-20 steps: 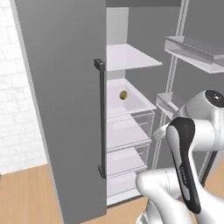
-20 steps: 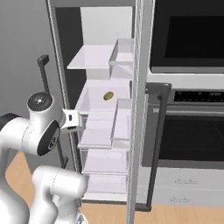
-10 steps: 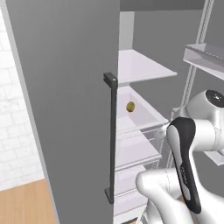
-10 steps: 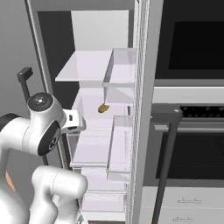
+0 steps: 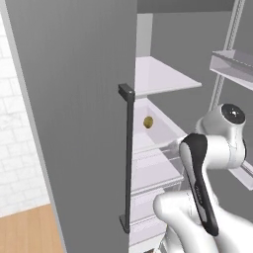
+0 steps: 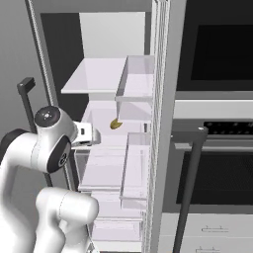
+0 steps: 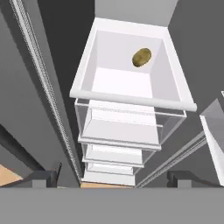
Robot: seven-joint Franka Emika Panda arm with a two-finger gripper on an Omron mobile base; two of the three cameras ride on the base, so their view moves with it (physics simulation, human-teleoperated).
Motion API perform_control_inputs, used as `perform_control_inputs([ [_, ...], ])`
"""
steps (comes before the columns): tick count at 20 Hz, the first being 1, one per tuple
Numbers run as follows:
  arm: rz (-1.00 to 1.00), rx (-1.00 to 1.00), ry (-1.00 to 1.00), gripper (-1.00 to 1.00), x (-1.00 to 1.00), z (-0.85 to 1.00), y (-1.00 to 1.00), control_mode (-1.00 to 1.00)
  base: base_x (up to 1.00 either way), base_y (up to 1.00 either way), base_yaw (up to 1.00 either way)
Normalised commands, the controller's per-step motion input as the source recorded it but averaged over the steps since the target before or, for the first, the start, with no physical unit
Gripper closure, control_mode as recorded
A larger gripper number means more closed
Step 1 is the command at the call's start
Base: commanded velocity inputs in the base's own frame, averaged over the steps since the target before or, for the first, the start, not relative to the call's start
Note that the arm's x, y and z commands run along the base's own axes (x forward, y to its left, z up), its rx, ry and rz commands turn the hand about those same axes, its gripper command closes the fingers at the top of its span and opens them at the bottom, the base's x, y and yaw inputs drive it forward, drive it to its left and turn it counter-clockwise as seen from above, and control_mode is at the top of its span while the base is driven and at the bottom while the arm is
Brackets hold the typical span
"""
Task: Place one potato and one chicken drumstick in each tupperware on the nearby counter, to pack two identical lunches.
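The fridge stands open, and a potato lies alone in the white tray on the middle level, toward the tray's back wall. From the left base view the potato shows as a small brown lump just past the door's dark bar handle; from the right base view it sits under the glass shelf. The gripper looks down into the fridge, jaws spread wide and holding nothing (2 dark tips far apart at the bottom of the hand view), well short of the potato. Below the tray, clear drawers stack downward. To the right of the fridge, a black oven with its own bar handle.
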Motion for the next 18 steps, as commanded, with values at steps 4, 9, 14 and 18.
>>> perform_control_inputs([
  [4, -0.31, 0.10, -0.03, -1.00, 0.44, -0.24, 0.00, -1.00, 0.00, 0.00, 0.00],
  [9, -0.20, 0.14, 0.00, -1.00, 0.44, -0.19, 0.04, -1.00, 0.00, 0.00, 0.00],
  [14, 0.00, 0.00, 0.01, -1.00, 0.69, -0.10, 0.01, -1.00, 0.00, 0.00, 0.00],
  [18, 0.00, 0.00, 0.04, -1.00, 0.75, -0.19, 0.00, -1.00, 0.00, 0.00, 0.00],
])
